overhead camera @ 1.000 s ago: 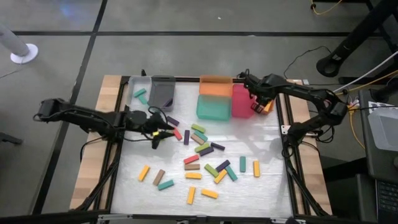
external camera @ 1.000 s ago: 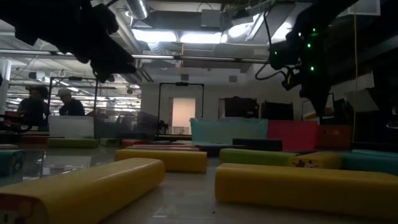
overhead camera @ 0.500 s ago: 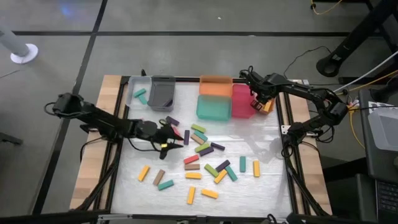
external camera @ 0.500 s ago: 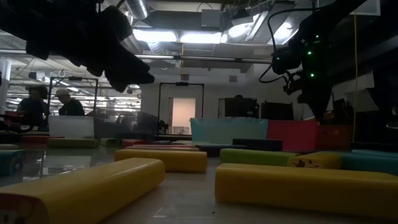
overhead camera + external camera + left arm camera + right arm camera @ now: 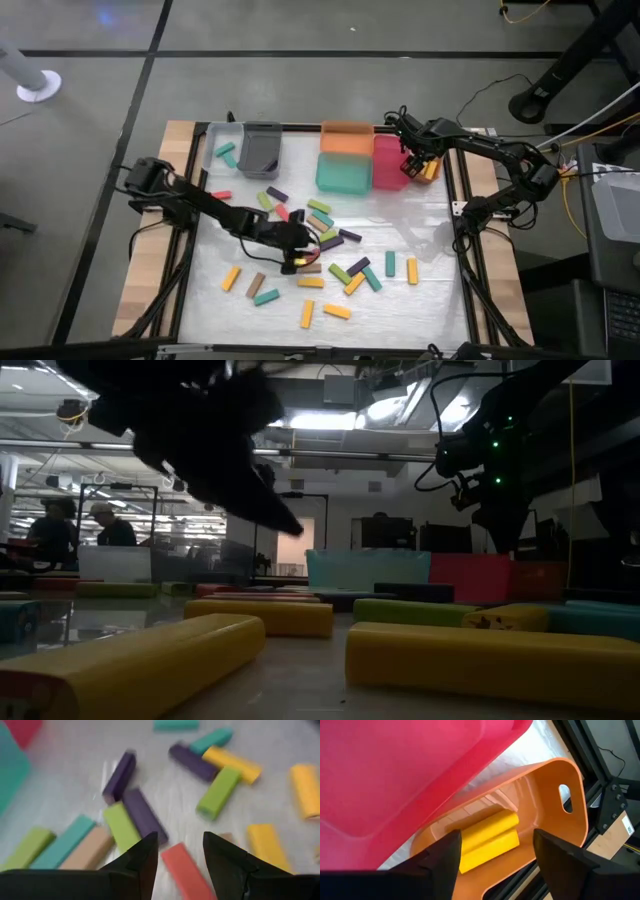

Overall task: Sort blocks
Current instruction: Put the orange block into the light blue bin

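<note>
the right gripper (image 5: 492, 852) hangs over an orange bin (image 5: 547, 800) at the far right of the table, just beside the pink bin (image 5: 395, 765). its fingers stand wide apart with nothing between them, and two yellow blocks (image 5: 487, 839) lie in the bin below, so this drop looks complete. the clean thing now is to lift straight up before swinging away, so a finger does not catch the bin's rim or tip it.

the left gripper (image 5: 180, 852) is out over the middle of the mat (image 5: 420, 300), among the scattered blocks (image 5: 320, 250). its jaws are partly open and empty, and a red block (image 5: 187, 870) lies on the mat directly under the gap. purple, green, teal and tan bars crowd close on its far side. to pick the red one well, i would turn the wrist so the fingers close across its narrow width, come down vertically, and keep both fingertips clear of the neighbouring purple and green bars so none get dragged or pinched along. other blocks spread toward the near edge.
</note>
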You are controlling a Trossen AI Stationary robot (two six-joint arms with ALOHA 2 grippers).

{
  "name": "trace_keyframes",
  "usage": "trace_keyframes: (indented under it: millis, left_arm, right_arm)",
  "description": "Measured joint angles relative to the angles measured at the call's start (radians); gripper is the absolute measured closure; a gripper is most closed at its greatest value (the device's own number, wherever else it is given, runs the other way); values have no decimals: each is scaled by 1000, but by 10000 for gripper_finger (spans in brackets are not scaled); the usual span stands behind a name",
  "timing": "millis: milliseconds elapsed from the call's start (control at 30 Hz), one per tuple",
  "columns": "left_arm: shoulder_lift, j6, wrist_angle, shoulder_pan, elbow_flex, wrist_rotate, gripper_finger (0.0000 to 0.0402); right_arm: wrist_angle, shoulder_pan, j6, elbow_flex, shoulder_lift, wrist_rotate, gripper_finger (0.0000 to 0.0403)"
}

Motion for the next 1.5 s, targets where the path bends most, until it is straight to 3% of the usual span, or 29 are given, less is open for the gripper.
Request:
trace_keyframes:
  millis: [400,1033,1233,1500]
  left_arm:
    - [63,-200,-114,-12,53,-25,259]
    - [161,-261,-135,-74,56,-78,259]
    - [164,-231,-139,-75,61,-103,312]
    - [113,-230,-168,-50,87,-52,314]
  right_arm:
    - [-1,0,0,0,0,0,154]
    - [-1,0,0,0,0,2,155]
    - [-2,0,0,0,0,1,155]
    - [-120,2,-51,82,-4,29,155]
